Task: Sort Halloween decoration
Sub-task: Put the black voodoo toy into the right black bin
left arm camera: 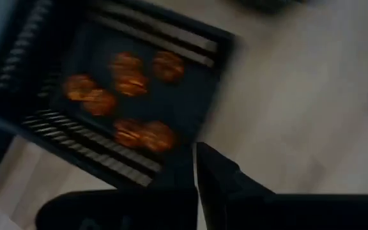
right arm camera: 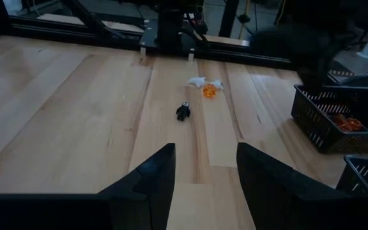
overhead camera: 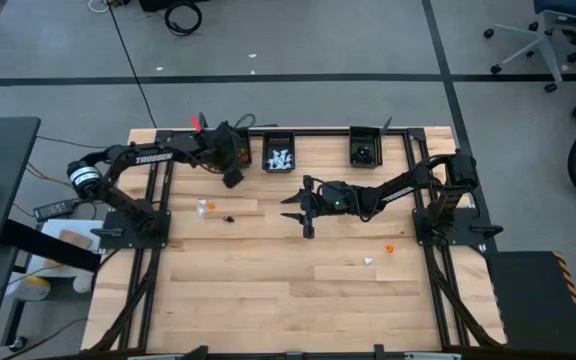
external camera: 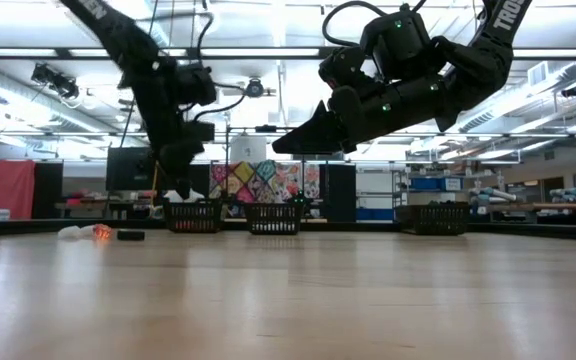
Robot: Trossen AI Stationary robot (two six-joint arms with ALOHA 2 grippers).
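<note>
The Halloween decoration is a set of tiny trinkets. Two white ones and an orange one and a black one lie on the table's left part; in the right wrist view they show as black, orange and white. Another orange one and a white one lie right of centre. My left gripper hangs shut with nothing in it at the near edge of the bin of orange trinkets. My right gripper hovers open over the table's middle, level, pointing left.
Three small black bins stand along the far edge: the orange-filled one under my left arm, one with white trinkets, one with black trinkets. Bare wood lies toward the near edge. Black frame rails border the table.
</note>
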